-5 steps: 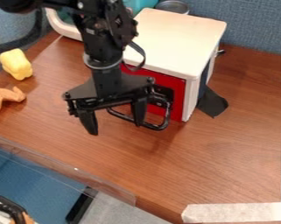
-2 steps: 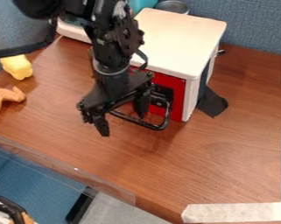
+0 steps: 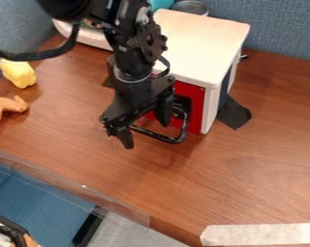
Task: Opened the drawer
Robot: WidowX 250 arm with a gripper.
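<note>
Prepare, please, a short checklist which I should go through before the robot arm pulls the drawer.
1. Gripper open and down at the handle: ok.
2. Fingers on both sides of the handle's bar, one outside, the other towards the red front: looks ok.
3. Fingers closed on the bar: not ok, a gap remains.
4. Fingers low enough for a firm hold: cannot tell.
5. White box fixed so it will not slide when pulled: cannot tell.
6. Yellow object well away from the handle: ok.
</note>
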